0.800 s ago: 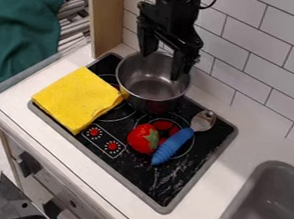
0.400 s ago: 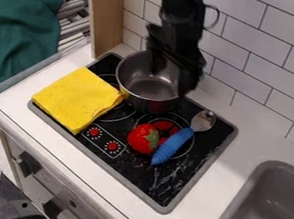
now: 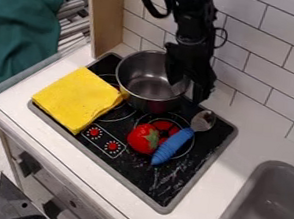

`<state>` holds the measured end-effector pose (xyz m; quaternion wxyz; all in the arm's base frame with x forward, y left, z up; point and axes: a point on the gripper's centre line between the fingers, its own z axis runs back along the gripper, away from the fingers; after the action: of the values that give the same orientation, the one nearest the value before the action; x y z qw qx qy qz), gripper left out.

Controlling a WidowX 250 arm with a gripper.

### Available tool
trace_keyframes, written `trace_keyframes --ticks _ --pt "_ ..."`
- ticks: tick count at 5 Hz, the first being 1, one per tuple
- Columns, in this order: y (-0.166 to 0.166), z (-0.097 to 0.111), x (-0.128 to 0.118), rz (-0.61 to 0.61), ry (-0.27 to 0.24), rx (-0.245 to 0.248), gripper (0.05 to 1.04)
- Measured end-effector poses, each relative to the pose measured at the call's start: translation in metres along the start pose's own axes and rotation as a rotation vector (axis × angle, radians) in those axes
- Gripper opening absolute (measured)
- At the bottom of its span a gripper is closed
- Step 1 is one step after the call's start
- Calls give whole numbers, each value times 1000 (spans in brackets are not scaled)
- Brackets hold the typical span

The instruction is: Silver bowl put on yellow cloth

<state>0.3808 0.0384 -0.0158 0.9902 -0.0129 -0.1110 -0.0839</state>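
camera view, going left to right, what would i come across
Green fabric → yellow cloth → silver bowl → blue-handled spoon → grey sink

One bowl (image 3: 138, 80), cloth (image 3: 77, 99), strawberry (image 3: 142, 138) and spoon (image 3: 171, 147); two red dials (image 3: 112, 146)

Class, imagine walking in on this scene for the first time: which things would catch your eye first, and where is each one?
The bright yellow cloth probably stands out first, lying on the black stovetop's left side. Behind it to the right, the black gripper hangs at the right side of the shiny silver bowl. Nearer the front, a red toy fruit sits beside a spoon's blue handle.
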Motion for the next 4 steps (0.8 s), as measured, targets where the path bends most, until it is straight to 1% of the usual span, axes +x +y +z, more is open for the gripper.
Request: trace_keyframes --ticks 1,2,3,4 --pt "7 -11 9 -28 43 20 987" --pt "10 -17 13 -65 71 23 880" --pt "7 -17 10 -97 108 41 578" --pt "3 -13 11 -92 120 82 358"
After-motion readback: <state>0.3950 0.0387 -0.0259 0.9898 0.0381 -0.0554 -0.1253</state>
